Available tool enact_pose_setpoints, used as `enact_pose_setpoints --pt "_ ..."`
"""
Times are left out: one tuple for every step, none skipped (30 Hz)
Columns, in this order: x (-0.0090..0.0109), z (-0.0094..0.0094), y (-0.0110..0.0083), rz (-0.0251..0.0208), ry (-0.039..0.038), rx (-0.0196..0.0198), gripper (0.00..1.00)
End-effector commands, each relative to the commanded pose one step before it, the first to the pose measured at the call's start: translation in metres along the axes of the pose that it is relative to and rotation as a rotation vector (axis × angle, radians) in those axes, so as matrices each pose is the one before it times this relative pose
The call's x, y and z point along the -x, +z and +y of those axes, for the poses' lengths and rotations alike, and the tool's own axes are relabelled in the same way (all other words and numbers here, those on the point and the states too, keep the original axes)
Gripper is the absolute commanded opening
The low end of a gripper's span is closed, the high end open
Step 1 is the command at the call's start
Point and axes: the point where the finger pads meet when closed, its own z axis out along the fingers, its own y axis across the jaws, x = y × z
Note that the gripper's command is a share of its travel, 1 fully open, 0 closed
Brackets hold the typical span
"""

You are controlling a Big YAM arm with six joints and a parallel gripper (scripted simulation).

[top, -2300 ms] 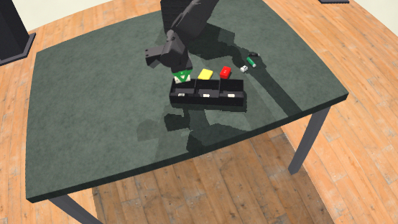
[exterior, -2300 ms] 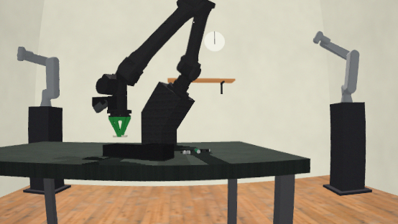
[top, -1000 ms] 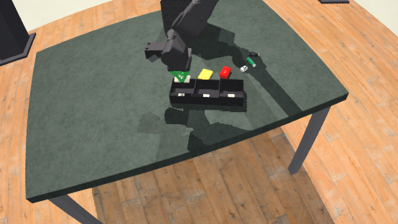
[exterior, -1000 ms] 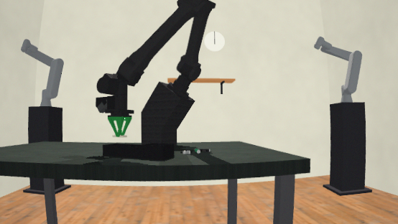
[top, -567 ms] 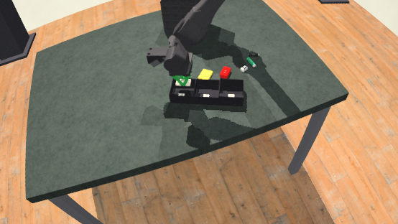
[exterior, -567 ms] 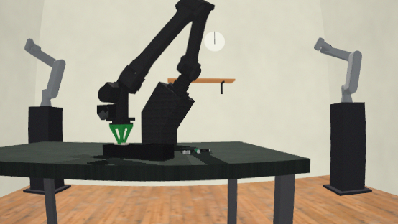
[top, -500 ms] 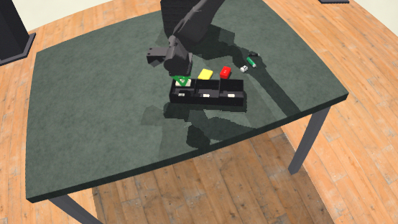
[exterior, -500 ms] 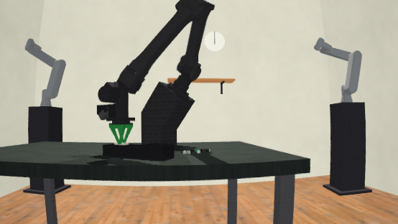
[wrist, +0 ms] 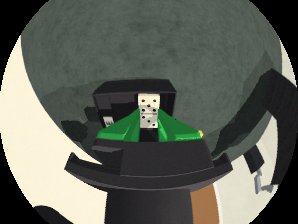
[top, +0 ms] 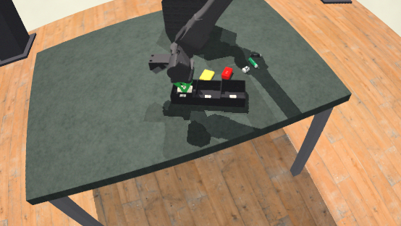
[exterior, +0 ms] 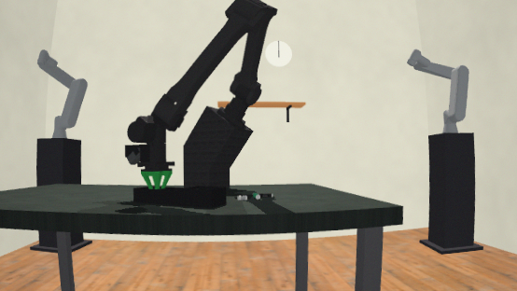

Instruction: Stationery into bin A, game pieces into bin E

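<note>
My gripper (top: pixel 182 85) (exterior: pixel 157 182) (wrist: pixel 148 112) has green fingers and is shut on a white domino (wrist: pixel 148 110) with black dots. It hangs low over the leftmost bin (top: pixel 176 101) (wrist: pixel 107 95) of a row of three black bins (top: pixel 237 102) (exterior: pixel 196 198), with the fingertips at about rim height. Each bin carries a small white label; I cannot read the letters. A yellow block (top: pixel 207 74) and a red block (top: pixel 227 72) lie just behind the bins. A green marker (top: pixel 253 62), a small white piece (top: pixel 246 69) and a small black item (top: pixel 255 54) lie at the back right.
The arm's black base (exterior: pixel 210 149) stands behind the bins at the table's far side. The dark green table (top: pixel 90 119) spreads wide to the left and front. Its right edge is near the marker group.
</note>
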Motion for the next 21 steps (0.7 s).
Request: enact_pose_setpoints --pt "-0.00432 0.03304 -0.01980 -0.00295 -0.01213 0.06853 0.20" --pt "-0.00040 -0.00143 0.00002 -0.00041 0.00370 -0.01040 0.20" --pt "-0.00033 0.00066 -0.00006 -0.00011 -0.00155 -0.00217 0.20" --pt "-0.00024 0.00106 -0.00009 0.00002 -0.00067 0.00003 0.20" --pt "0.00020 0.00081 -0.00017 -0.00005 0.00014 0.00024 0.20" --pt "0.00385 -0.00392 0.00367 -0.00074 0.00749 -0.00924 0.20" --pt "0.00268 -0.00223 0.00177 -0.00046 0.00430 -0.00453 0.20" --pt "0.00123 -0.00066 -0.00005 -0.00017 0.00106 0.00000 0.20" --pt "0.00186 -0.00392 -0.00006 -0.00030 0.00241 -0.00161 0.20" --pt "0.00201 -0.00714 0.00025 -0.00038 0.00353 -0.00415 0.20" --pt "0.00003 0.00096 -0.00020 0.00040 -0.00690 0.00662 0.20" --pt "0.00001 0.00048 -0.00022 0.00027 -0.00516 0.00458 0.20" --pt "0.00007 -0.00054 -0.00019 0.00005 -0.00139 0.00046 0.20" --pt "0.00009 -0.00053 -0.00014 0.00004 -0.00025 0.00033 0.20" --pt "0.00002 -0.00021 0.00005 0.00001 0.00139 -0.00009 0.30" --pt "0.00000 0.00000 0.00000 0.00000 0.00000 0.00000 0.30" --pt "0.00000 0.00000 0.00000 0.00000 0.00000 0.00000 0.30" --pt "-0.00283 -0.00114 0.00203 0.00056 -0.00482 -0.00479 0.30" --pt "-0.00467 0.00218 0.00224 0.00185 -0.00264 -0.00746 0.30" --pt "0.00002 -0.00009 0.00001 0.00000 0.00000 -0.00001 0.30" --pt "0.00002 -0.00009 0.00001 0.00000 0.00000 -0.00001 0.30"
